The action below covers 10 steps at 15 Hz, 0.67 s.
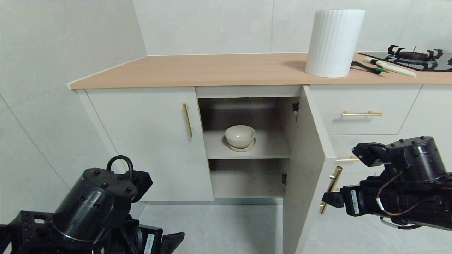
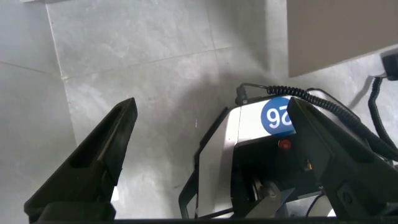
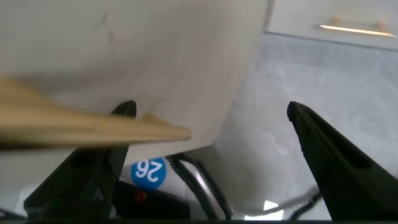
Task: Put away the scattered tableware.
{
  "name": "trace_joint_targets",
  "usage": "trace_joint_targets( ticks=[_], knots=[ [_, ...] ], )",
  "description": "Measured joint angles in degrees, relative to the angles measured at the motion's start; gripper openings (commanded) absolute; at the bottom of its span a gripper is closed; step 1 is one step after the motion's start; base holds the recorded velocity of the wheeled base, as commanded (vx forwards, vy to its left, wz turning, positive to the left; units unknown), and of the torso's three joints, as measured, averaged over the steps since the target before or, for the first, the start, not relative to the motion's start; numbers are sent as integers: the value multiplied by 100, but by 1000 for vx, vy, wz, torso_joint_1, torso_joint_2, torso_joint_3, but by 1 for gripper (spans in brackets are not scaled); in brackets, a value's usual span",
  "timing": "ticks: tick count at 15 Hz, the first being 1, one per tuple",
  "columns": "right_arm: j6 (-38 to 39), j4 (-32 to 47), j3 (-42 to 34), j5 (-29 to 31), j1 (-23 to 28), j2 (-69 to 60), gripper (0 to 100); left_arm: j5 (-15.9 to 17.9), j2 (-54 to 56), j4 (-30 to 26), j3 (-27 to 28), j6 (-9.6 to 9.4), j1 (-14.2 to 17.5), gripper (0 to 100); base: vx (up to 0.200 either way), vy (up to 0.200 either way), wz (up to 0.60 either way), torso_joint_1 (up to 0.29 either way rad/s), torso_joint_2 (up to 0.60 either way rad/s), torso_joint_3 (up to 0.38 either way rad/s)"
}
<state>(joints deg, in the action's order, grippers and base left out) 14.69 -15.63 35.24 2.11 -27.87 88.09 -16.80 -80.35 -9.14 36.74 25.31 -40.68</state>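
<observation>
— Pale tiled kitchen, wooden counter (image 1: 212, 68), one cabinet door (image 1: 307, 151) standing open.
— And the arms?
— Right gripper (image 3: 209, 111) spread wide, gripping nothing, the door's brass handle (image 3: 93, 127) just beside one finger. Left gripper (image 2: 211, 104) wide open too, empty, low over the floor (image 2: 155, 50).
— The tableware?
— A bowl (image 1: 240, 135) on a small plate (image 1: 243, 149), on the cabinet's middle shelf (image 1: 270, 148).

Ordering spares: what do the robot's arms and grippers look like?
Matte black left arm and right arm, bolted cylindrical joints; black cable loop on the left, thin brown wire on the right. Tapered black jaws on left gripper and right gripper.
</observation>
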Motion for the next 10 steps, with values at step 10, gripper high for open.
trace_joint_targets(
  ticks=[10],
  knots=[
    [-629, -607, 1329, 46, -1058, 1270, 100, -104, 22, 208, 20, -10, 11, 100, 0, 0, 0, 0, 0, 0]
  ],
)
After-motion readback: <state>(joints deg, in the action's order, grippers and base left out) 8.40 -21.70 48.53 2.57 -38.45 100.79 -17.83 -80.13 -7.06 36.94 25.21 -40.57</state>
